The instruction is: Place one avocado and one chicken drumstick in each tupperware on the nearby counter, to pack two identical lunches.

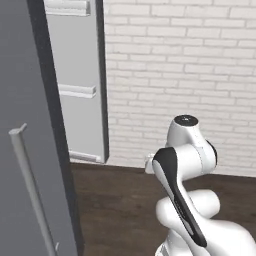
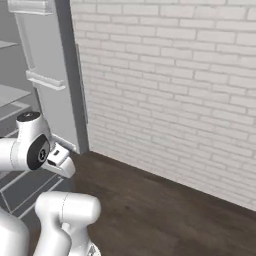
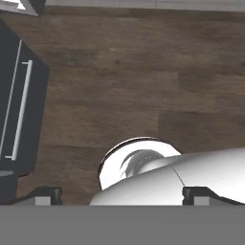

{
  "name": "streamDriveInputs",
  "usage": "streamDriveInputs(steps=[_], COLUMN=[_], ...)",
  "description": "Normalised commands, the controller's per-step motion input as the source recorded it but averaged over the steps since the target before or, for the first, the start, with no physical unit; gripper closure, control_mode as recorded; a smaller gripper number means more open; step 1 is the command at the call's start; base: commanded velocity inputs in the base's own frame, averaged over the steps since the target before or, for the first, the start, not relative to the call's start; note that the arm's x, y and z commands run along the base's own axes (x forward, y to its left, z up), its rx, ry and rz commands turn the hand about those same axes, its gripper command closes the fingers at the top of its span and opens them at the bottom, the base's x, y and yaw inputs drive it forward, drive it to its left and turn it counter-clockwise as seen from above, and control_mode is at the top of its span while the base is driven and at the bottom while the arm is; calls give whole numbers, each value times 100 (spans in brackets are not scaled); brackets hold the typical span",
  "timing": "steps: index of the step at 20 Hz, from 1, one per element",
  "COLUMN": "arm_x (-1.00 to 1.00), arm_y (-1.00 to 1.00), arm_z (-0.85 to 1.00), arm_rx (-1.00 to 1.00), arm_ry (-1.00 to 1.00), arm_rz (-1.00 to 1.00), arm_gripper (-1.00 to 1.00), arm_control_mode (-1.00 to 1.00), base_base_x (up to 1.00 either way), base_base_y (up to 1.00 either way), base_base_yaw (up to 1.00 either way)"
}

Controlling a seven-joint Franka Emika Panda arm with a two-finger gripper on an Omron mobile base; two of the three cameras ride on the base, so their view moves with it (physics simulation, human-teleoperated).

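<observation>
**Gripper** [image 3: 122,195]: in the hand view the two dark fingertips [image 3: 48,194] stand far apart at the bottom corners, jaws wide, with nothing between them. The view looks down on the floor.

**Arm** [image 1: 185,160]: white, with dark joints. It is folded in on itself, rising from the lower right of the left base view and the lower left of the right base view, with the elbow high and the hand turned down.

**Fridge** [image 2: 12,95]: a grey cabinet at the left edge of the right base view, standing open. Two flat grey shelves [image 2: 10,45] show edge-on, with sloping grey drawer fronts [image 2: 25,190] lower down. What shows of these is plain grey surface; whether anything lies deeper in cannot be told.

**Inner door** [image 1: 80,75]: a pale grey panel swung open against the wall, carrying narrow bin rails [image 1: 77,91] at three heights. What the rails hold cannot be told from this angle.

**Outer door** [image 1: 25,100]: a darker grey slab close to the camera at the left of the left base view, with a long pale bar handle [image 1: 30,185]. In the hand view a dark panel [image 3: 36,95] with a thin light handle [image 3: 21,110] lies along the left side.

**Wall** [image 1: 190,65]: white brick, running behind the arm.

**Floor** [image 3: 134,86]: dark brown wood planks, under the arm and meeting the wall.

**Avocado, chicken drumstick, tupperware, counter**: where they lie cannot be told from these views.
</observation>
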Motion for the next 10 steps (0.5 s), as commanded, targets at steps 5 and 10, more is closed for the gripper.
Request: streamDriveInputs(steps=[5, 10], arm_x=[0, 0], arm_y=[0, 0], arm_z=[0, 0], arm_rx=[0, 0], arm_ry=[0, 0], arm_rz=[0, 0], arm_gripper=[-100, -100], arm_control_mode=[100, 100], base_base_x=[100, 100], base_base_y=[-44, -53], base_base_yaw=[12, 25])
